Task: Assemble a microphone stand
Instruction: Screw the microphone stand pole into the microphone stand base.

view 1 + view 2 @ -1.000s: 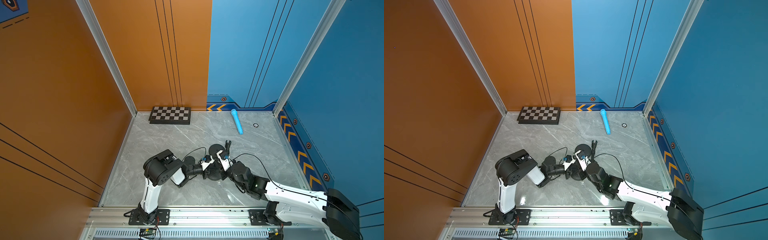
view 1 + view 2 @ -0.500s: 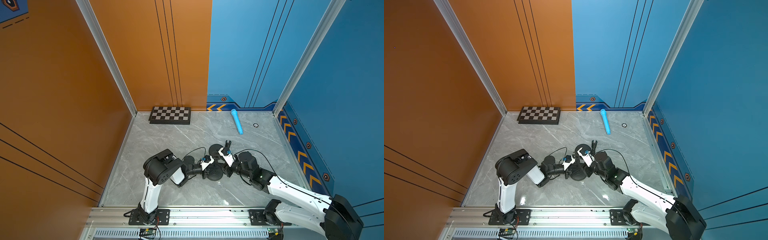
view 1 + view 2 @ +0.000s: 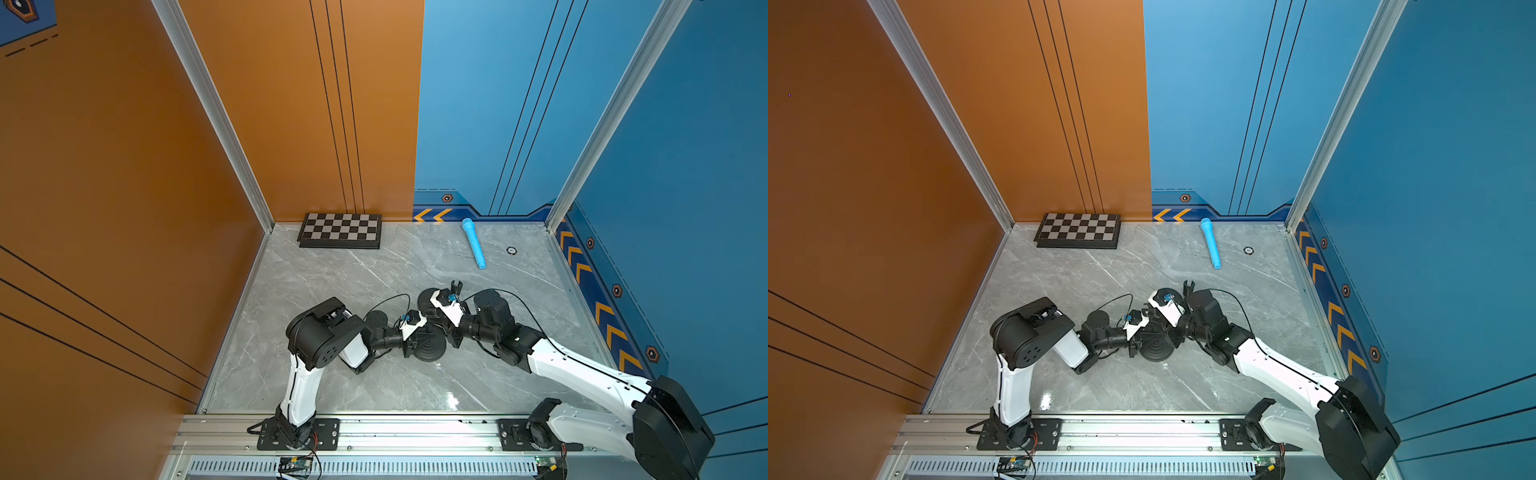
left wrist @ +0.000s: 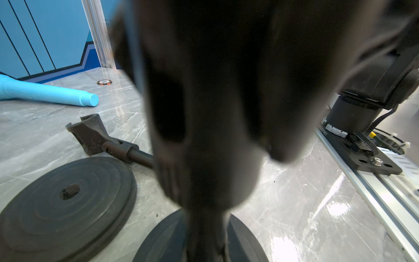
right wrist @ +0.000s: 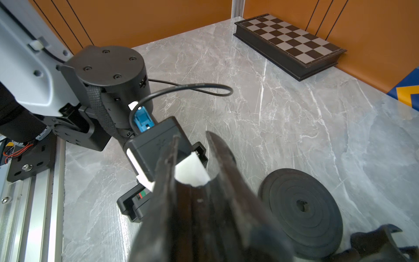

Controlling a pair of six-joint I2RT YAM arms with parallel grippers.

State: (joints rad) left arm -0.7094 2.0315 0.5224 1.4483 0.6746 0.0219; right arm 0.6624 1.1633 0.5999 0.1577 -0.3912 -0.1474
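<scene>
Near the tabletop point(image 3: 374, 270) middle we see both claws closed, but cannot tell on what. Left claw point(image 4: 204, 204) stands over a disc point(image 4: 247, 238), right claw point(image 5: 191, 136) close by. The rod point(image 4: 138, 156) lies beside a second disc point(image 4: 68, 192); the mic point(image 3: 473, 243) lies well apart.

Entry: blurred dark shape point(image 4: 215, 113) filling the centre; ridged black disc point(image 4: 68, 204) with centre hole lying on grey marble table point(image 4: 306, 215); clip-ended rod point(image 4: 127, 152) lying just beside it; second disc point(image 4: 247, 238) showing beneath the shape; blue microphone point(image 4: 45, 93) lying well apart
</scene>
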